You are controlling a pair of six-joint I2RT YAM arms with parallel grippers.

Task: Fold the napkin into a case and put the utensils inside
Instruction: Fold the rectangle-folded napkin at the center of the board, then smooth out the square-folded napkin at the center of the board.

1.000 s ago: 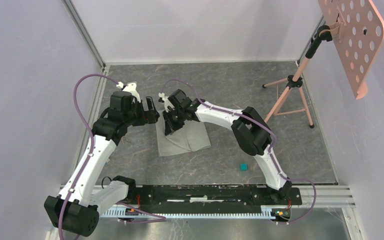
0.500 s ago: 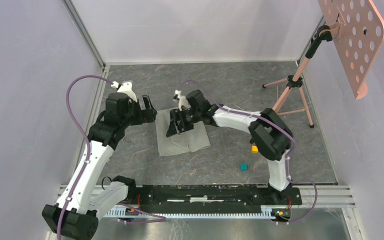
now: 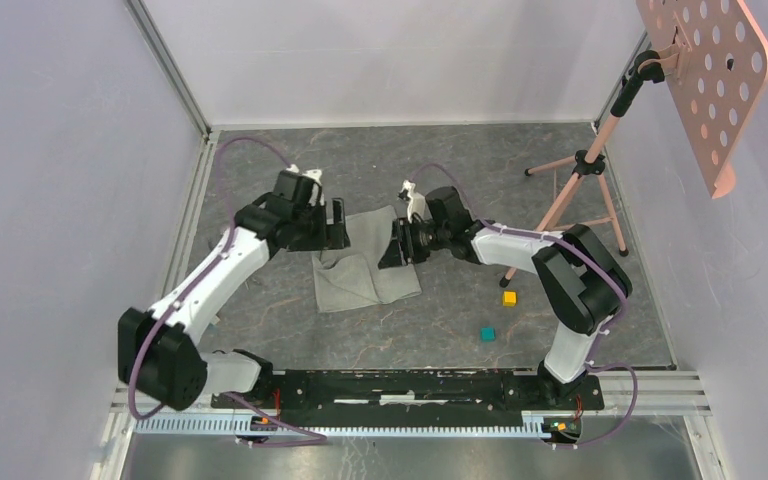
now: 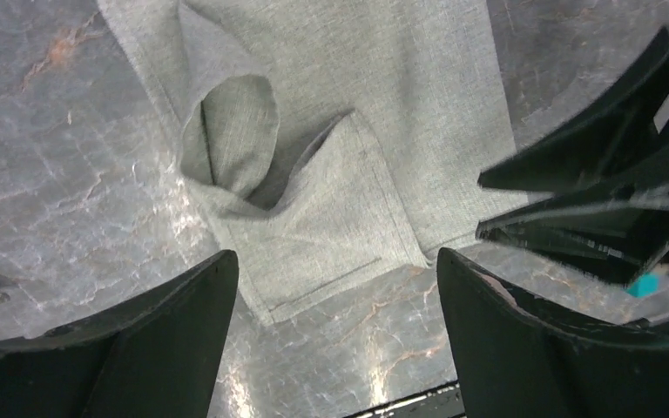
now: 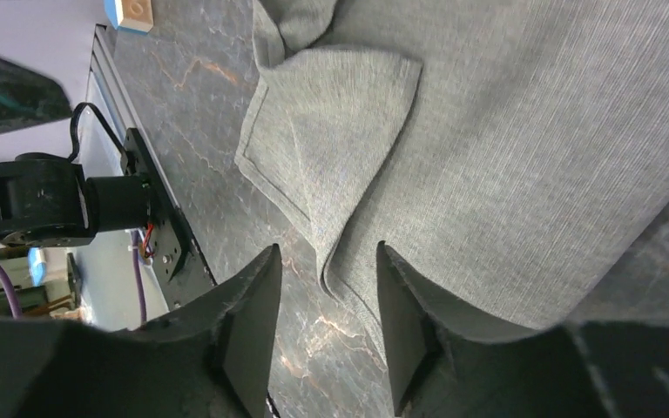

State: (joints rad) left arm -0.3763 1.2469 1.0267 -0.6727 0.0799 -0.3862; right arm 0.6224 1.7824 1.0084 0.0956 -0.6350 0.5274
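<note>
**A:** Cloth, position?

**B:** Soft grey-green cloth napkin (image 3: 370, 278), lying mid-table on the dark grey marbled tabletop (image 3: 440, 335), between the two arms. It is only partly folded. One hemmed corner flap is laid back over the main sheet. Beside the flap a loop of fabric stands up off the surface. The left side looks rumpled from above.

**A:** Left arm?

**B:** Left gripper (image 3: 332, 232) hangs over the napkin's far-left part. In its wrist view the jaws are spread wide with nothing between them. Below the gap are the folded flap's corner and bare table. I can't tell whether the fingertips touch the cloth.

**A:** Right arm?

**B:** Right gripper (image 3: 396, 248) is over the napkin's right edge and faces the left one across the cloth. The jaws are parted, but with a narrower gap than the left. From its wrist view a doubled edge of the napkin shows through the gap, and nothing looks pinched. I read it as released.

**A:** Loose items?

**B:** A small yellow cube (image 3: 509, 298) sits on the table to the right of the napkin, well apart from it. A small teal cube (image 3: 486, 333) sits nearer the arm bases, also clear of the cloth.

**A:** Surroundings?

**B:** A pink perforated board (image 3: 705, 70) is at the upper right, mounted on a pink tripod stand (image 3: 582, 190). The stand's feet rest at the table's far-right side.
</note>
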